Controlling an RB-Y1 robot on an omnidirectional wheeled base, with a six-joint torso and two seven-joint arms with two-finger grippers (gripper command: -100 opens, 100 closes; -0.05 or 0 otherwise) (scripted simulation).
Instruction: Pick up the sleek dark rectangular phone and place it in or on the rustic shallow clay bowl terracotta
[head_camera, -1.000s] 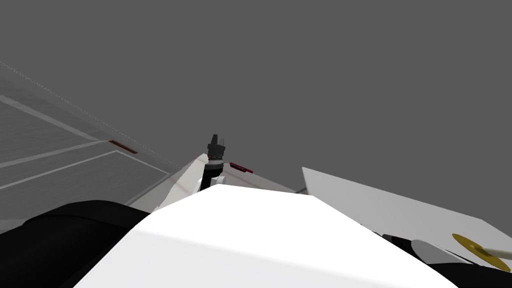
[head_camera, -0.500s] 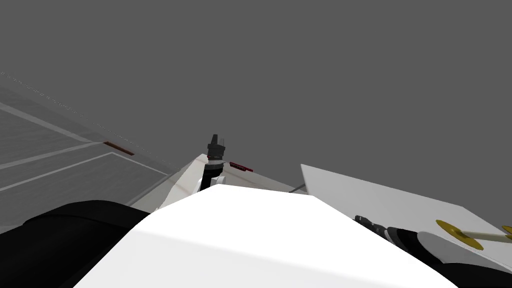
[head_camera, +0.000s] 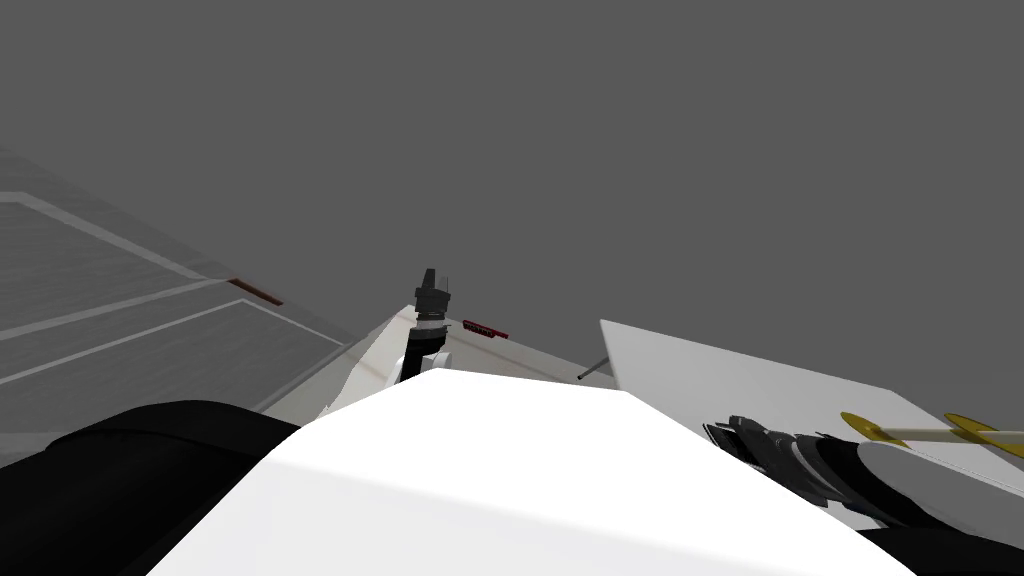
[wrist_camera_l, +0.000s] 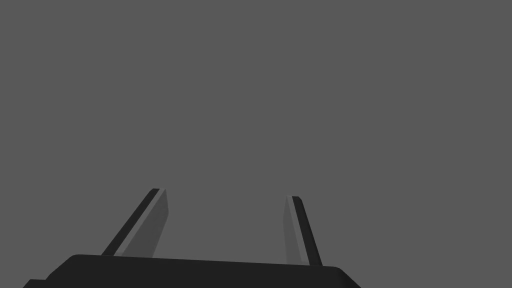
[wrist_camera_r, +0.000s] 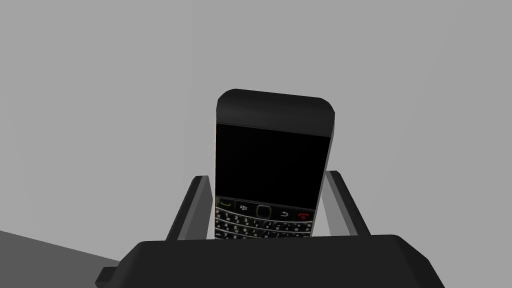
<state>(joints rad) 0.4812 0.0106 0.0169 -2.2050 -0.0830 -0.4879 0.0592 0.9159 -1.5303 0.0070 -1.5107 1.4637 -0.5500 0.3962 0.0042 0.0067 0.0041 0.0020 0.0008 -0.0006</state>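
Observation:
In the right wrist view a black phone with a dark screen and a small keypad stands between my right gripper's fingers, which press its two sides. Behind it lies a flat light grey surface. The head view puts that right gripper low on the right, over the near edge of a white table. My left gripper is raised in the middle, in front of a grey wall. Its fingers stand open with nothing between them.
A cream rod with two yellow discs lies on the white table beside my right forearm. A small red object rests on a white counter past the left arm. Grey floor with pale lines spreads to the left.
My right arm has come up and leftward into the head view, over the white table. The yellow-disc rod has shifted up and left in the view. The left arm has held still.

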